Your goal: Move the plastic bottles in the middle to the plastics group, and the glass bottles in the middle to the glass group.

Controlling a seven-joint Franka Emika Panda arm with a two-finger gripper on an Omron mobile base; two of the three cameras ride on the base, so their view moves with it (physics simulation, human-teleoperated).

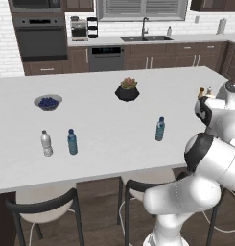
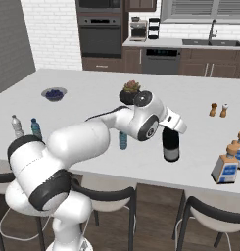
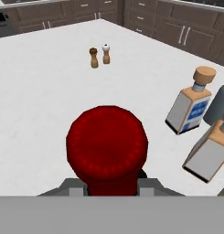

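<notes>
My gripper (image 2: 171,130) is shut on the neck of the tall dark wine bottle (image 2: 171,147), which is upright near the counter's front edge. In the hand view its red top (image 3: 107,146) sits right between my fingertips. Two squarish bottles with tan necks and blue-white labels (image 3: 189,106) (image 3: 208,151) stand close to its right, seen also in the right base view (image 2: 225,167). The small pale blue water bottle (image 1: 159,129) stands alone mid-counter, half hidden by my arm in the right base view (image 2: 123,140). The plastics group, a clear bottle (image 1: 46,143) and a deeper-blue one (image 1: 72,141), is far left.
A potted plant (image 1: 127,90) sits mid-counter, and a bowl of blueberries (image 1: 48,102) lies to the left. Salt and pepper shakers (image 3: 99,55) stand beyond the wine bottle. A grey rounded object (image 3: 219,106) stands behind the squarish bottles. Stools (image 1: 42,206) line the front edge.
</notes>
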